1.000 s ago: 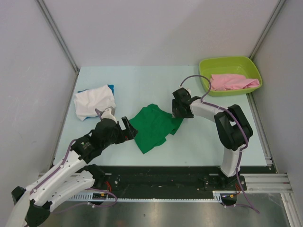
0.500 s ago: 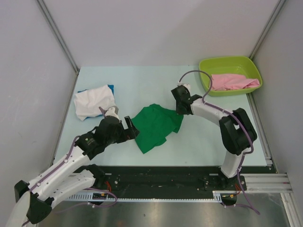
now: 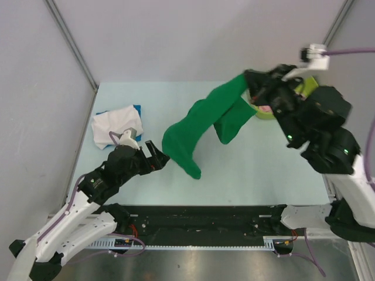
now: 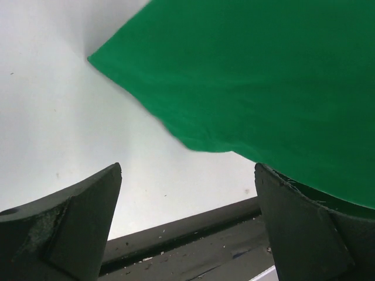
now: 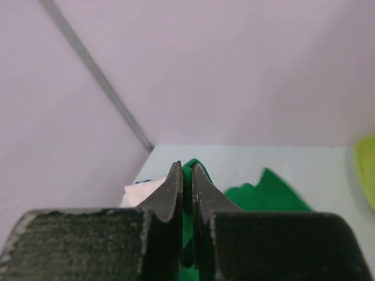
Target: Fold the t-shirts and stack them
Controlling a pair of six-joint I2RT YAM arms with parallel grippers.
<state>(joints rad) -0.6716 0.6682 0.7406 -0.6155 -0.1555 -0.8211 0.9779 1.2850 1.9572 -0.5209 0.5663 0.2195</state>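
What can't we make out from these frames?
- Pink t-shirt and lime tub: top view, the right arm covers nearly all of both.
- Blue t-shirt: top view, only thin edges show under the white t-shirt.
- Green t-shirt: no view shows whether its low end touches the table.
- Left gripper: open; the left wrist view leaves cloth contact with a finger unclear.
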